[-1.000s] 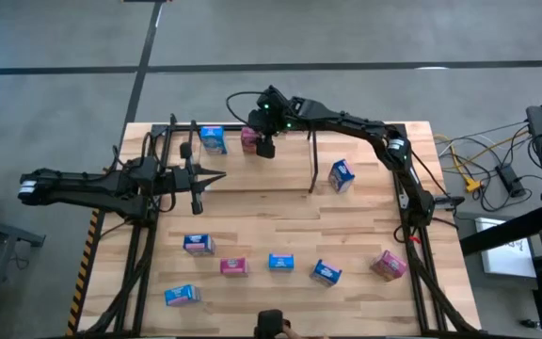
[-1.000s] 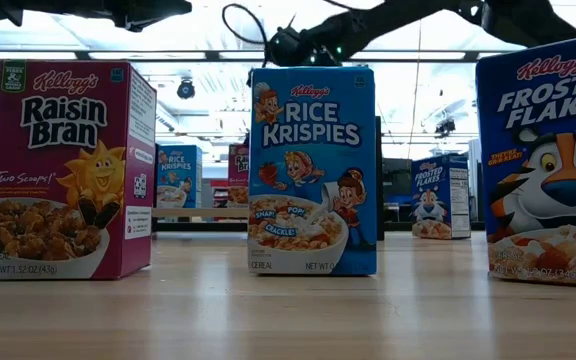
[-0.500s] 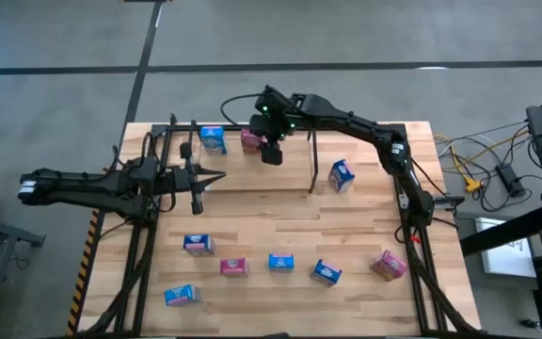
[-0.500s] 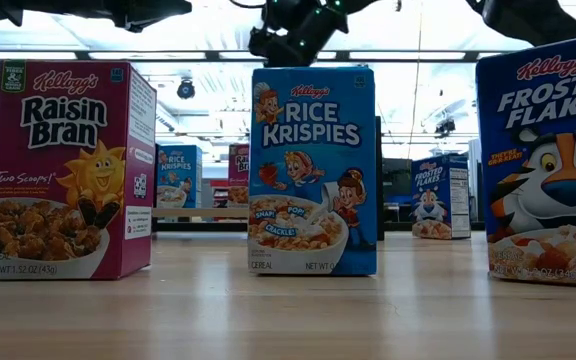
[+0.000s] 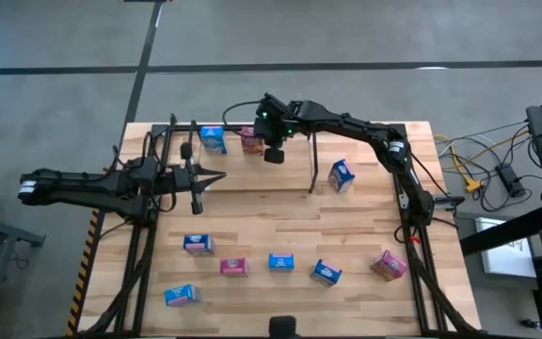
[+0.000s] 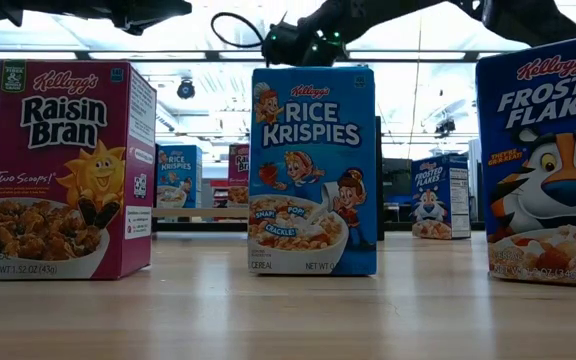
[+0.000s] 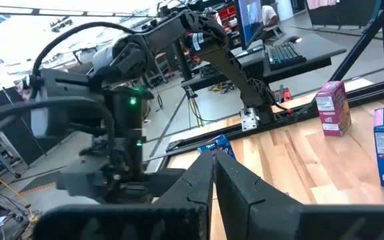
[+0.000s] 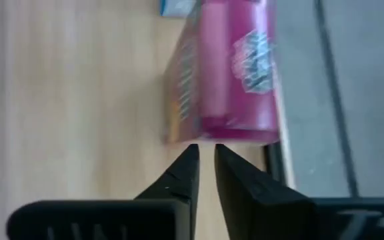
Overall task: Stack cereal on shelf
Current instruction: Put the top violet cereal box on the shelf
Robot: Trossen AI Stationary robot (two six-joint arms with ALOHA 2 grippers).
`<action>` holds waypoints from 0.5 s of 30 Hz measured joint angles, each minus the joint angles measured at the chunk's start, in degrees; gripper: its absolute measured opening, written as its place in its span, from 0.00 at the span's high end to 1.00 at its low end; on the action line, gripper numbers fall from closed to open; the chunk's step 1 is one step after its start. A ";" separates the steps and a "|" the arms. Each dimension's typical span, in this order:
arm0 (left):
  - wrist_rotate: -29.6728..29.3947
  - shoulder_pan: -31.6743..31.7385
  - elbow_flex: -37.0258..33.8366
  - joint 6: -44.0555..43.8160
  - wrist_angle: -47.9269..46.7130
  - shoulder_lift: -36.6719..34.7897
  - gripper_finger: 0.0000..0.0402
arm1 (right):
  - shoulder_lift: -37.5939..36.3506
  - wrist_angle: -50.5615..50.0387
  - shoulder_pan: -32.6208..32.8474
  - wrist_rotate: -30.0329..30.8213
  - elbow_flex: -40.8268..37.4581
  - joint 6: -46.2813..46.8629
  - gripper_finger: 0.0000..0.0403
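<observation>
1. Pale wood table point(image 5: 280, 221) w/ black rod shelf point(image 5: 313, 162) along the far side.
2. Pink cereal box point(image 5: 249, 140) and a blue box point(image 5: 213, 139) stand on the shelf; a third blue box point(image 5: 342, 175) sits nearby; six more lie near the front edge.
3. Right gripper point(image 5: 273, 153) hovers just beside the pink box, jaws nearly together, holding nothing.
4. Left gripper point(image 5: 197, 200) waits closed and empty, left side.
5. Boxes look light, thin cardboard, prob. crushable; pinch gently across the narrow sides.
</observation>
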 joint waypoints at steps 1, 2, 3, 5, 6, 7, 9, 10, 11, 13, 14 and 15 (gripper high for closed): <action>0.00 0.00 0.00 -0.02 0.00 0.00 1.00 | 0.00 0.45 -0.05 0.15 0.00 -0.37 0.92; 0.00 0.00 0.00 -0.02 0.00 0.02 1.00 | 0.00 0.57 -0.10 0.39 0.01 -0.53 0.93; 0.00 0.01 0.00 -0.02 0.00 0.00 1.00 | 0.00 0.57 -0.22 0.41 0.17 -0.51 0.94; 0.00 0.01 0.00 -0.02 -0.03 0.01 1.00 | 0.00 1.19 -0.30 0.40 0.29 -0.57 0.95; 0.00 0.01 0.00 -0.02 -0.02 0.02 1.00 | 0.00 1.81 -0.31 0.41 0.34 -0.78 0.96; 0.00 0.00 0.00 -0.02 -0.04 0.01 1.00 | 0.00 2.26 -0.33 0.41 0.38 -0.96 0.96; 0.00 0.02 0.00 -0.13 -0.04 0.00 1.00 | 0.00 2.45 -0.35 0.46 0.39 -1.15 0.96; 0.00 0.00 0.00 -0.17 -0.07 0.00 1.00 | 0.00 2.45 -0.35 0.48 0.39 -1.42 0.96; 0.00 0.01 0.00 -0.19 -0.08 0.00 1.00 | 0.07 2.45 -0.35 0.52 0.39 -1.56 0.96; 0.00 0.00 0.00 -0.19 -0.10 0.00 1.00 | 0.13 2.49 -0.35 0.50 0.39 -1.61 0.96; 0.00 0.01 0.00 -0.19 -0.13 0.01 1.00 | 0.15 2.49 -0.36 0.50 0.39 -1.64 0.96; 0.00 0.02 0.00 -0.19 -0.11 0.00 1.00 | 0.17 2.52 -0.46 0.50 0.37 -1.80 0.96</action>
